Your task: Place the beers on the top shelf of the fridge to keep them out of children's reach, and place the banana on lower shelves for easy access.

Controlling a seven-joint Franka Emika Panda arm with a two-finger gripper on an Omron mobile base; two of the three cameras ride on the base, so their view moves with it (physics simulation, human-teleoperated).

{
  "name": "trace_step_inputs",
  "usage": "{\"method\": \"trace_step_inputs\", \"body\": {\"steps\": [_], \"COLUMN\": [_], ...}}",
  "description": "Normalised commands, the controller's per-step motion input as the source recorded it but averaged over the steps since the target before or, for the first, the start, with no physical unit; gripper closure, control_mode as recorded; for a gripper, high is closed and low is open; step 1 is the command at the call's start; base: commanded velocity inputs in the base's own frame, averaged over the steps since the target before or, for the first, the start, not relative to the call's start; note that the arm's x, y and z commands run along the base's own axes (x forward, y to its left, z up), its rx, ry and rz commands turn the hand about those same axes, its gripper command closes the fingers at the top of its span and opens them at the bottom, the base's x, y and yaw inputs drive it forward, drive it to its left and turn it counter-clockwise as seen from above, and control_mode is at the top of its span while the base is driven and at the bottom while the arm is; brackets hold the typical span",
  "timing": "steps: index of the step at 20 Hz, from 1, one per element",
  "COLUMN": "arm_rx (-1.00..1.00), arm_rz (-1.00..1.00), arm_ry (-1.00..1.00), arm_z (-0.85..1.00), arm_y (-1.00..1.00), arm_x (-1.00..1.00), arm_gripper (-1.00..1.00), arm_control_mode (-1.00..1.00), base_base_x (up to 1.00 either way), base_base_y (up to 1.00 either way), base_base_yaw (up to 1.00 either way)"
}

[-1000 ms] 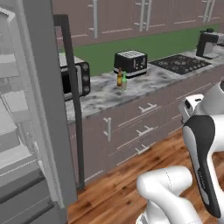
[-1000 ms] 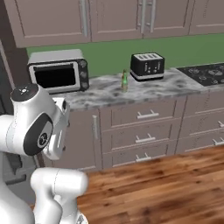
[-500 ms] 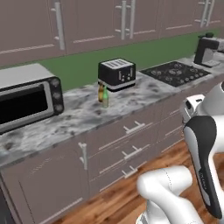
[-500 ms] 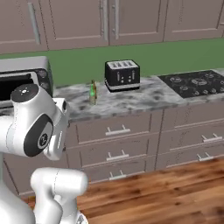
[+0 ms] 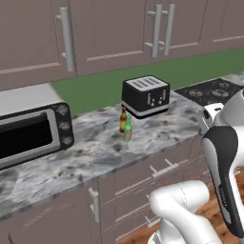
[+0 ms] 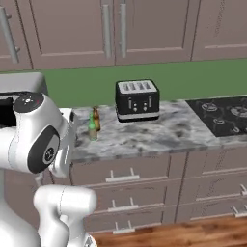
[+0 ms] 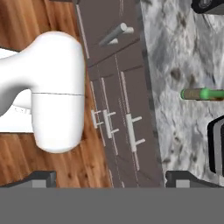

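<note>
Even, soft, shadowless light; slightly blurry

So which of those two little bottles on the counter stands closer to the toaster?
The amber-brown bottle. It stands behind the green bottle, nearer the black toaster and the wall; the green one stands toward the marble counter edge.

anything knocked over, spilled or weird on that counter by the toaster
Nothing stands out. The green bottle and the amber bottle stand upright, close together on the marble counter left of the toaster. No spill or damage shows around them.
</note>
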Motion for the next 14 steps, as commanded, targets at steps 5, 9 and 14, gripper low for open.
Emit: {"method": "trace_step_inputs", "body": {"steps": [5,9,14], "arm_rx": [0.0,0.0,0.0], "arm_rz": [0.0,0.0,0.0], "arm_ry": [0.0,0.0,0.0], "arm_z": [0.0,0.0,0.0], "arm_y": [0.0,0.0,0.0], "arm_x": [0.0,0.0,0.0], "arm_gripper": [-1.0,-1.0,-1.0], "arm_control_mode": [1.0,1.0,1.0], "base_base_x": [0.76,0.68,0.38], "base_base_y": [0.0,0.0,-0.09], "base_base_yaw": [0.35,0.35,0.3]}}
